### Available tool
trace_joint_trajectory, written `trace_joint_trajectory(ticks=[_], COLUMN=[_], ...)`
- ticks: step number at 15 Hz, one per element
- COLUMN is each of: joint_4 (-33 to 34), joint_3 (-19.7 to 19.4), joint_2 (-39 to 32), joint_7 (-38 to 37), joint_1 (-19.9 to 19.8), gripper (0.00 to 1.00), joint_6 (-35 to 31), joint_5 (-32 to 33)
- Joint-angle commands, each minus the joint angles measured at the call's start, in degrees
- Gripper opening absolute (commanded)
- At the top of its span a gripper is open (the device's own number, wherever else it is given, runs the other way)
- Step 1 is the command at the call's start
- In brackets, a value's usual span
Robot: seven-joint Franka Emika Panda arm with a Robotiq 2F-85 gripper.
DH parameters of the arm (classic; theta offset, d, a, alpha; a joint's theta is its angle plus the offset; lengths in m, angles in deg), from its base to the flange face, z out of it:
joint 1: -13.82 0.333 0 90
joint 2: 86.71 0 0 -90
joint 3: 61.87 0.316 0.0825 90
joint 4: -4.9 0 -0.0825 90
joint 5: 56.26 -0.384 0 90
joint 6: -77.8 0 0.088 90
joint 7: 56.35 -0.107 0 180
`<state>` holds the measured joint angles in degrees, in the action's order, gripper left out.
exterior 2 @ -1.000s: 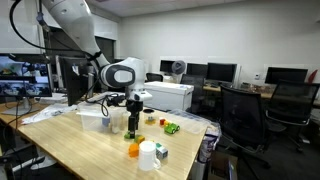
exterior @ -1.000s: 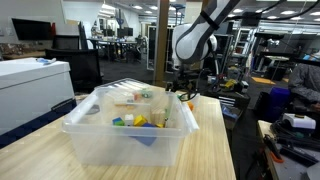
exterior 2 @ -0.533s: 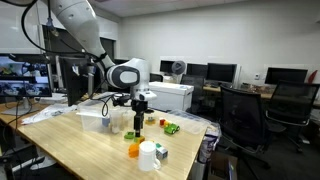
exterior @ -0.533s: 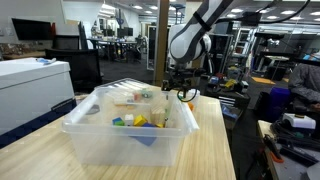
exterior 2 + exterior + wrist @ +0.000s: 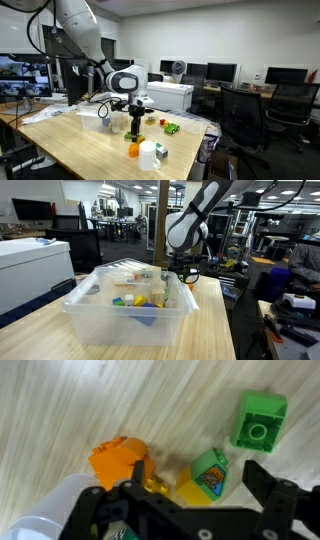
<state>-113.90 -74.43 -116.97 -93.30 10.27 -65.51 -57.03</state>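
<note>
In the wrist view my gripper (image 5: 202,485) is open, its black fingers (image 5: 268,495) standing either side of a small green and yellow block (image 5: 205,476) with a picture on it, lying on the wooden table. An orange block (image 5: 118,460) lies just left of it, and a green brick (image 5: 260,420) lies up to the right. In both exterior views the gripper (image 5: 135,126) (image 5: 185,277) hangs low over the table, beside the clear bin (image 5: 130,305). It holds nothing.
A white cup (image 5: 148,155) and an orange piece (image 5: 133,149) stand near the table's edge. Green pieces (image 5: 172,127) lie further along. The clear plastic bin holds several coloured toys. Office chairs (image 5: 245,110) and desks surround the table.
The gripper has shifted slightly sideways and dropped a little toward the table. It stays open. The blocks have not moved.
</note>
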Motion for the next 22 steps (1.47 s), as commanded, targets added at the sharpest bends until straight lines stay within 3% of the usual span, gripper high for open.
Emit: trace_joint_trajectory(ticks=[1,16,17,18,22], joint_4=[1.4,4.2,4.1,4.0,3.8], joint_3=[-0.2,-0.6,-0.6,-0.6,-0.6], joint_2=[-1.2,-4.8,-4.8,-4.8,-5.0], joint_7=[1.8,2.1,2.1,2.2,2.5], joint_1=[-0.1,0.1,0.2,0.2,0.1], gripper=[1.00,1.00,0.81,0.71,0.44], joint_6=[0.4,-0.3,-0.5,-0.6,-1.2], joint_5=[-0.8,-0.6,-0.5,-0.5,-0.6])
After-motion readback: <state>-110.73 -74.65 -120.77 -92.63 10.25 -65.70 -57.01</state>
